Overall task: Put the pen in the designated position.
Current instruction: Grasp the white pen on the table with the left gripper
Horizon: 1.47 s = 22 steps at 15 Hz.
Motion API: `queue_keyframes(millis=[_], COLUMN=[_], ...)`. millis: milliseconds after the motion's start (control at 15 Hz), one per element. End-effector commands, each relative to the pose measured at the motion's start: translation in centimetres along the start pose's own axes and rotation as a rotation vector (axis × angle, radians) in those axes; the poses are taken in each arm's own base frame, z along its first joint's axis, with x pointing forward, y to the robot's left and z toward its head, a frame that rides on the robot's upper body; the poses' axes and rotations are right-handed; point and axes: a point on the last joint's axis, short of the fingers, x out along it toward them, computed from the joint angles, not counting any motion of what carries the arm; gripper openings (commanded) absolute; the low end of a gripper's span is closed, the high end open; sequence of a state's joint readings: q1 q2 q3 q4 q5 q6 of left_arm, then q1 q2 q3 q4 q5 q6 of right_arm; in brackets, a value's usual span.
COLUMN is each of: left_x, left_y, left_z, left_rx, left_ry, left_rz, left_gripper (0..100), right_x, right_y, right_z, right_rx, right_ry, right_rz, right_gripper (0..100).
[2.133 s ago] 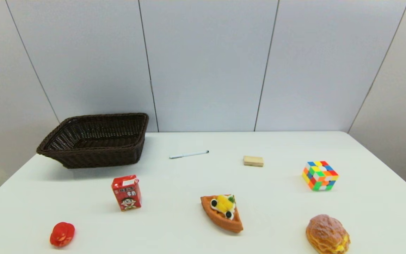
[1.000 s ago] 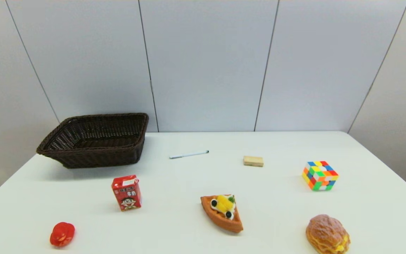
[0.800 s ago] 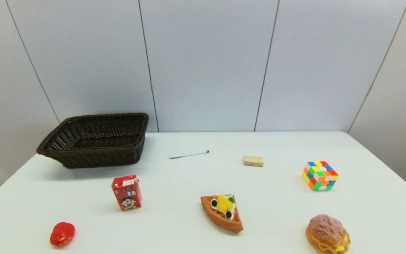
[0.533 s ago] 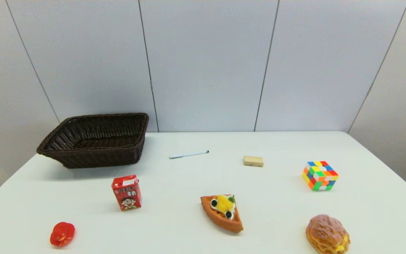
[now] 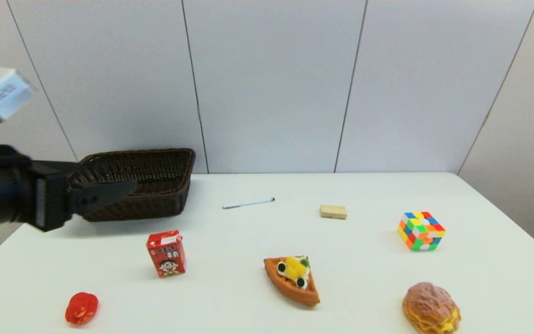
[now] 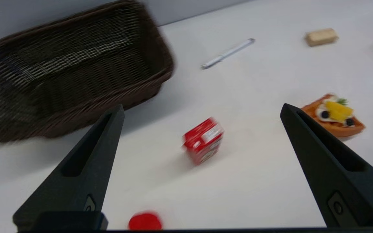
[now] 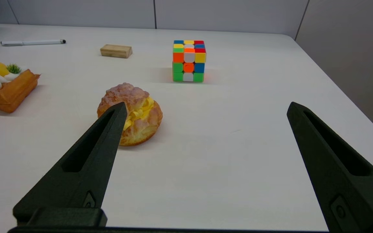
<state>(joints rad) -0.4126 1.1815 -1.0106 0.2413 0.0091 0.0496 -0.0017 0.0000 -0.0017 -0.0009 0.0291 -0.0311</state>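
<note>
A: Where is the pen (image 5: 248, 203) lying?

B: Flat on the white table (image 5: 369, 278), toward the far side, between the wicker basket (image 5: 155, 181) and a small tan block (image 5: 333, 212), touching neither. Its dark tip points toward the block.

A: How would it handle?

B: Likely light, stiff and smooth. Being round, it may roll or slip sideways when pinched. I'd close across the middle of the barrel, with the fingers square to its length and low on the table.

A: And the arms?

B: The left gripper (image 6: 201, 111) hangs raised over the table's left side, in front of the basket, with its fingers spread wide and nothing between them. It is well short of the pen. The right gripper (image 7: 206, 108) sits low near the pastry (image 7: 130, 113), likewise spread and empty.
</note>
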Motion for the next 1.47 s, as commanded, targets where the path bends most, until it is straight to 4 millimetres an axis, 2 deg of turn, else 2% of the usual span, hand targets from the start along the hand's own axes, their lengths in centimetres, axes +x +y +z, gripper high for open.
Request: queue_keyframes(millis=[67, 333, 533, 667, 800, 1000, 1133, 1467], left_x=[11.1, 15.7, 18.9, 21.8, 24.1, 25.7, 25.7, 26.0], left_y=[-3.7, -4.4, -3.5, -2.3, -1.8, -0.6, 0.2, 0.2], left_z=[3.2, 3.1, 1.8, 0.0, -0.5, 0.0, 0.1, -0.1], left_rx=[0.212, 0.410, 0.474, 0.518, 0.573, 0.648, 0.665, 0.673], left_ry=[0.218, 0.325, 0.371, 0.412, 0.408, 0.376, 0.375, 0.375], left_rz=[-0.268, -0.409, -0.499, -0.535, -0.562, -0.575, -0.612, -0.618], left_gripper=[100, 100, 100, 100, 100, 100, 100, 100], right_x=[0.0, 0.0, 0.0, 0.0, 0.0, 0.0, 0.0, 0.0], right_y=[0.0, 0.0, 0.0, 0.0, 0.0, 0.0, 0.0, 0.0], right_z=[0.0, 0.0, 0.0, 0.0, 0.0, 0.0, 0.0, 0.0], right_rx=[0.000, -0.001, 0.000, 0.000, -0.001, -0.001, 0.000, -0.001], right_ry=[-0.001, -0.001, -0.001, -0.001, -0.001, -0.001, -0.001, -0.001], right_rz=[0.000, 0.000, 0.000, 0.000, 0.000, 0.000, 0.000, 0.000], right_gripper=[100, 100, 100, 100, 100, 100, 100, 100])
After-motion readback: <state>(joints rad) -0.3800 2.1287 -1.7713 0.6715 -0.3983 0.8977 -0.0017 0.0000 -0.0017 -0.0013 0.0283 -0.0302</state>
